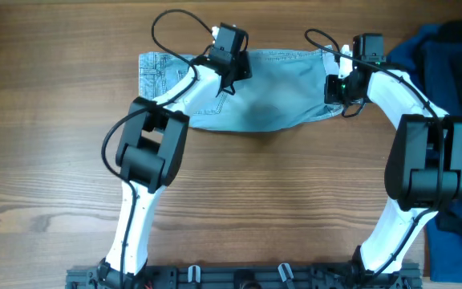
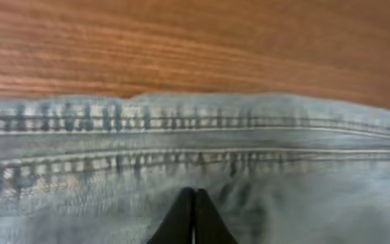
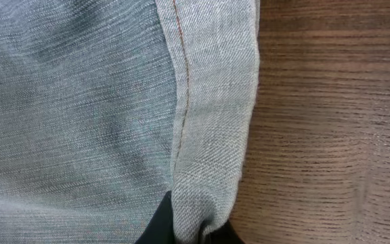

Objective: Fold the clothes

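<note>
A light blue denim garment (image 1: pixel 271 88) lies flat across the far middle of the wooden table (image 1: pixel 239 201). My left gripper (image 1: pixel 224 85) is over its upper middle. In the left wrist view its fingers (image 2: pixel 193 196) are shut together on top of the denim (image 2: pixel 249 169), near a double-stitched seam, with no cloth seen between them. My right gripper (image 1: pixel 338 87) is at the garment's right edge. In the right wrist view its fingers (image 3: pixel 195 229) are shut on the folded hem (image 3: pixel 215 135), which bunches up between them.
A pile of dark blue clothes (image 1: pixel 447 56) lies at the table's right edge, just beyond my right arm, with more blue cloth (image 1: pixel 455 249) at the front right. Bare wood (image 3: pixel 330 122) borders the hem on the right.
</note>
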Tool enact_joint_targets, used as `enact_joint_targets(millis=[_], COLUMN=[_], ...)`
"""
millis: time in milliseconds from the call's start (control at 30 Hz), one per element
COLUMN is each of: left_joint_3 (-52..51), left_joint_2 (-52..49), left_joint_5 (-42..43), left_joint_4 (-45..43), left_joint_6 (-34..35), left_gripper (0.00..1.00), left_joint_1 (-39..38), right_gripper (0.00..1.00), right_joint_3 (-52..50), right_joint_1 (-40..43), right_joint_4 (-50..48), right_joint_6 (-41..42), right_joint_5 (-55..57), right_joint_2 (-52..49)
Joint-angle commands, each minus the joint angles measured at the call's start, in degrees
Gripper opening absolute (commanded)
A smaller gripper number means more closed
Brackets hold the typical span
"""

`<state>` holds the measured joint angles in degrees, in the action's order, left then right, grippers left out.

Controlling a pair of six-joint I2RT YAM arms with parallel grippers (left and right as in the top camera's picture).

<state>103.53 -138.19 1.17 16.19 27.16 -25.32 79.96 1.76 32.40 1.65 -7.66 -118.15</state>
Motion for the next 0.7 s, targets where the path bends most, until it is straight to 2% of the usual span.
enact_joint_targets(millis=[0, 133, 233, 433, 567, 667], left_joint_3=[0.9, 2.6, 2.7, 2.7, 2.7, 2.7], left_joint_2=[-0.9, 1.5, 8.2, 19.9, 23.2, 23.5], left_joint_5=[-1.3, -1.3, -1.3, -1.3, -1.3, -1.2], left_joint_4=[-2.3, -2.3, -0.4, 9.5, 16.5, 22.7], left_joint_6=[0.3, 0.3, 0.3, 0.3, 0.3, 0.3], left_gripper=[0.08, 0.04, 0.05, 0.05, 0.05, 0.05], left_joint_1=[0.2, 1.6, 4.7, 14.3, 20.8, 25.4], right_gripper=[0.04, 0.04, 0.04, 0.04, 0.04, 0.05], right_joint_3=[-0.8, -0.8, -0.8, -0.8, -0.8, -0.8], right_joint_1=[0.1, 0.1, 0.2, 0.1, -0.8, -3.5], right_joint_4=[-0.3, -3.8, -5.9, -8.7, -11.0, -11.8], right_joint_6=[0.0, -0.1, -0.1, -0.1, 0.2, 0.4], right_joint_5=[-0.1, -4.4, -4.4, -11.1, -20.0, -21.4], right_joint_2=[1.8, 2.8, 6.3, 14.0, 17.5, 19.1])
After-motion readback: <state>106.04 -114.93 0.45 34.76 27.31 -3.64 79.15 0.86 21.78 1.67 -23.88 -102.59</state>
